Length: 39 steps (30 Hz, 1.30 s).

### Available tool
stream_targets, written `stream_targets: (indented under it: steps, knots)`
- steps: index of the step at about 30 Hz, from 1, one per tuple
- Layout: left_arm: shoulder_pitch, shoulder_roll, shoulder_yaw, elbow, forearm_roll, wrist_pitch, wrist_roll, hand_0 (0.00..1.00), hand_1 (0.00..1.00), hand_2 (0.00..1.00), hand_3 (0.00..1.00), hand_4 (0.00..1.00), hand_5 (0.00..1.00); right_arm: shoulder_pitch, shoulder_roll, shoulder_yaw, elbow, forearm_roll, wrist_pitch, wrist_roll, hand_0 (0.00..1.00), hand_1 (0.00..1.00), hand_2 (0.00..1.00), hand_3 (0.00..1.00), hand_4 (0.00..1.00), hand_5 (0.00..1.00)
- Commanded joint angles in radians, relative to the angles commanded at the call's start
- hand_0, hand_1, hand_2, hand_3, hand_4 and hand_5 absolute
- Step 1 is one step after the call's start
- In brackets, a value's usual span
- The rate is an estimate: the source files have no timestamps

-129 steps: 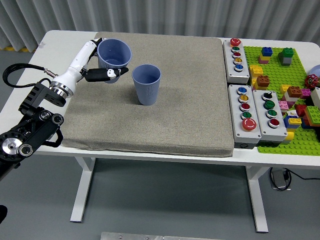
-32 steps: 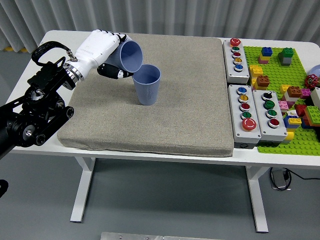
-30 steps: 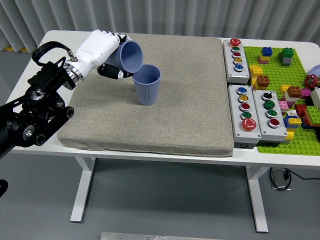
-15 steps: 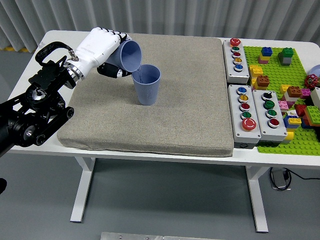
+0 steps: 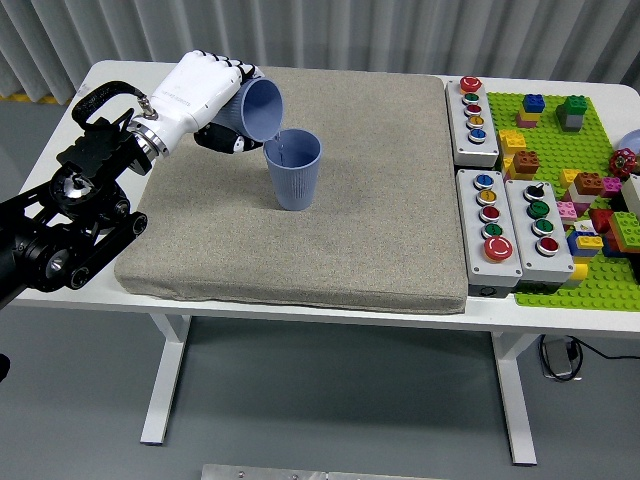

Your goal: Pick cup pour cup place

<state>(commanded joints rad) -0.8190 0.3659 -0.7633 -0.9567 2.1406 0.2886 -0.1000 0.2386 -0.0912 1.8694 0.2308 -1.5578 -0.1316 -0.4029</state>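
In the head view, a tilted blue cup (image 5: 257,108) is gripped by the left hand (image 5: 196,92), whose fingers (image 5: 222,143) are curled around its body. The cup is tipped to the right, its open mouth held over the rim of a second blue cup (image 5: 294,169), which stands upright on the grey mat (image 5: 300,250) just below and right of the fingers. Well to the right of the fingers, on the white desk (image 5: 120,75), grey button boxes (image 5: 497,180) are set beside a green baseplate (image 5: 590,190) loaded with coloured bricks.
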Motion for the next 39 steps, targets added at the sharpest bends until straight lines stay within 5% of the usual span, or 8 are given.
stream_targets:
  steps: [28,39]
  knots:
    - [-0.030,0.004,0.053,-0.001,0.021,0.029,0.014,0.444,0.480,0.564,0.529,0.814,0.265,0.003,0.000,-0.003,0.000,0.009,-0.003,0.000,0.695,0.676,0.610,0.612,0.002,0.322]
    - [-0.068,0.025,0.136,-0.016,0.027,0.036,0.014,0.444,0.480,0.563,0.526,0.808,0.260,0.005,0.000,-0.006,0.000,0.014,-0.005,0.000,0.695,0.676,0.610,0.612,0.002,0.322]
